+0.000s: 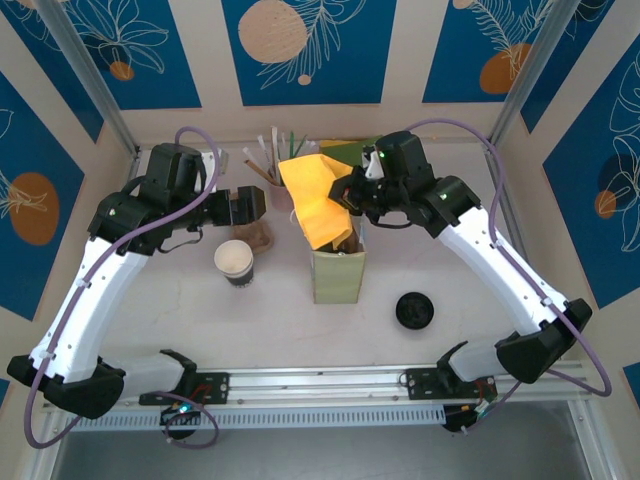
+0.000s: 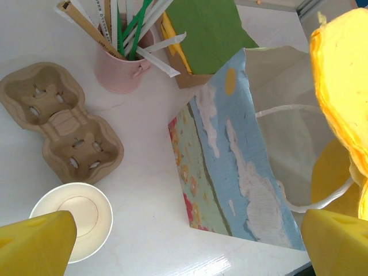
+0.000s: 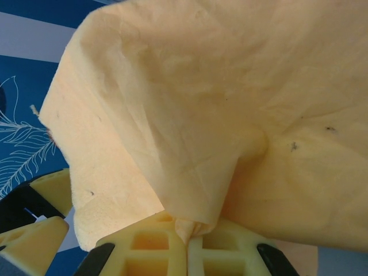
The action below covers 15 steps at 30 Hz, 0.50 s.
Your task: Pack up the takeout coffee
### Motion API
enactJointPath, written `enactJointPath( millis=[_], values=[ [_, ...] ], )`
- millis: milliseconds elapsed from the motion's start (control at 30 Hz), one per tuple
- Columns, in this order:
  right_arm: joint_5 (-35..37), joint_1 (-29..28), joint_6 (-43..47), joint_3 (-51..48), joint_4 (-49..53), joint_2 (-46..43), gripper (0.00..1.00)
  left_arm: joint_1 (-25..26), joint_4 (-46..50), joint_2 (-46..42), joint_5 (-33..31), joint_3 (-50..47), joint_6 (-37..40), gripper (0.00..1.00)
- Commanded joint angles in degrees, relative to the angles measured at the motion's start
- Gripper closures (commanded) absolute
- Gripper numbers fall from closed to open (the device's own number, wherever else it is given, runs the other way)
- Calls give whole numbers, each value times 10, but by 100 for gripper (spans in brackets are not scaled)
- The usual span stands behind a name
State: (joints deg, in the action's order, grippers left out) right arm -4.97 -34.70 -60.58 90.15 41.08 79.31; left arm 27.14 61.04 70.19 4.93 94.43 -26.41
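Right gripper [image 3: 187, 247]: clenched on a fold of the yellow paper sheet [image 3: 230, 115], holding it over the mouth of the paper bag [image 1: 338, 275].
Left gripper [image 2: 187, 230]: released, jaws wide apart, grasping nothing; it hangs above the desk [image 2: 144, 190] between cup and bag.
Coffee cup [image 1: 234, 260]: upright on the desk with no lid, long axis vertical. It stands left of the bag, just beside one finger of the left gripper, on the side toward the arm bases.
Black lid [image 1: 414, 310]: flat on the desk right of the bag, well apart from the cup.
Nearer arm: left for the cup, right for the lid.
Around: cardboard cup carrier [image 2: 60, 121], pink cup of straws [image 2: 121, 69].
In the way: likely the yellow sheet over the bag's opening.
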Motion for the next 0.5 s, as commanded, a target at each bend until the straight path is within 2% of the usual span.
enactJointPath(
  millis=[0,100,467],
  values=[
    [-19,2,-2,-4,-12,11,100,3,14,-4,13,15,12,0],
    [-49,9,0,-1,-10,27,100,2,15,-4,14,14,10,0],
    [-69,28,8,-6,7,40,100,3,12,-3,9,11,6,0]
  ],
)
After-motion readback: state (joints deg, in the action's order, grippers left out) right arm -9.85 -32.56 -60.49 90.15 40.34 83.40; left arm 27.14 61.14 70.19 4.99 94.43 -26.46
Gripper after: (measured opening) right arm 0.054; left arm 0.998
